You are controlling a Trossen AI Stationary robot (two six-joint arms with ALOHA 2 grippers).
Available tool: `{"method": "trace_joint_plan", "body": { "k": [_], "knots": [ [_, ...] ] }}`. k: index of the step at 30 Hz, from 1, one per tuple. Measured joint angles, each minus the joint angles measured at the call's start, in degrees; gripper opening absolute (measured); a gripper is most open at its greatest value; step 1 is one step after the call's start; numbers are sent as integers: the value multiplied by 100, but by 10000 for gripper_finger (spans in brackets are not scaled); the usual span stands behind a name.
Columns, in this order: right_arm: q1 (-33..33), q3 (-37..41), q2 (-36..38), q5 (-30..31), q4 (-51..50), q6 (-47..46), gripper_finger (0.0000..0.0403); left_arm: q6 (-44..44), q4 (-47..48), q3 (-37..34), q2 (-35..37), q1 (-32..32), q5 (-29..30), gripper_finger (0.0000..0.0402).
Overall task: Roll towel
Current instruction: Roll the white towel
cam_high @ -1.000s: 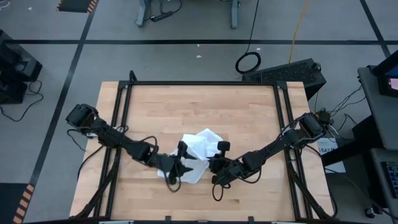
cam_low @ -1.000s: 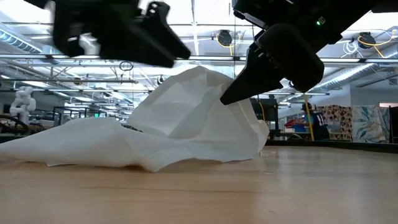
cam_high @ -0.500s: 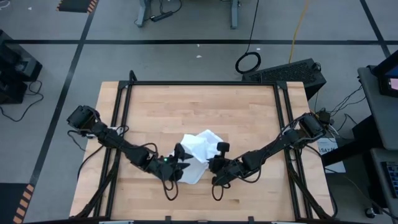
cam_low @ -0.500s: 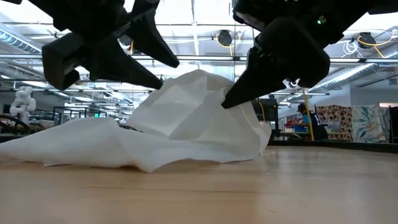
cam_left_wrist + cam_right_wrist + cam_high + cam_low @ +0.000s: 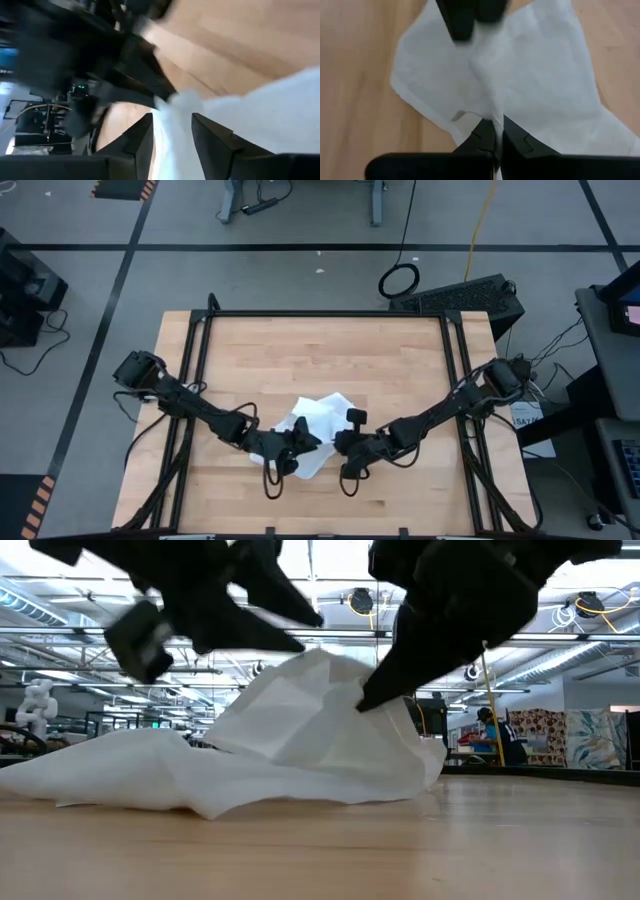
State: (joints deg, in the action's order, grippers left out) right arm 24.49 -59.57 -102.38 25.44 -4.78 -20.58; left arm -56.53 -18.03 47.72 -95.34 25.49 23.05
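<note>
left gripper (image 5: 296, 448) shifted over crumpled soft towel (image 5: 318, 418)

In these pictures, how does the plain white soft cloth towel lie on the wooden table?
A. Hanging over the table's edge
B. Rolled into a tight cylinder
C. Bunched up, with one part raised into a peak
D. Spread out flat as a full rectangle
C: in the low view the plain white soft cloth towel rises to a crumpled peak where the right gripper pinches it, the rest trailing low on the wooden table.
</note>
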Motion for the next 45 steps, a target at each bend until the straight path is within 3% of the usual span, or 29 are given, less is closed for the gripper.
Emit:
{"method": "trace_joint_plan", "body": {
  "k": [8, 12, 22, 29, 33, 45],
  "knots": [
    [-101, 0, 243, -612, -11, 2, 0, -194, -1225, -2, -526, -27, 507, 139],
    [-130, -2, 243, -751, -53, 56, 0, -250, -1165, -2, -554, -21, 510, 139],
    [-160, -2, 315, -767, -324, 118, 0, 1059, -420, -2, -493, 55, 1248, 139],
    [-166, -2, 390, -759, -332, 173, 0, 1095, -1116, -4, -484, 58, 921, 139],
    [-204, -2, 390, -757, -329, 120, 0, 575, -1400, -2, -482, 58, 715, 133],
    [-208, -2, 390, -740, -330, 72, 0, -440, -1298, -4, -482, -16, 149, 67]
  ]
}}
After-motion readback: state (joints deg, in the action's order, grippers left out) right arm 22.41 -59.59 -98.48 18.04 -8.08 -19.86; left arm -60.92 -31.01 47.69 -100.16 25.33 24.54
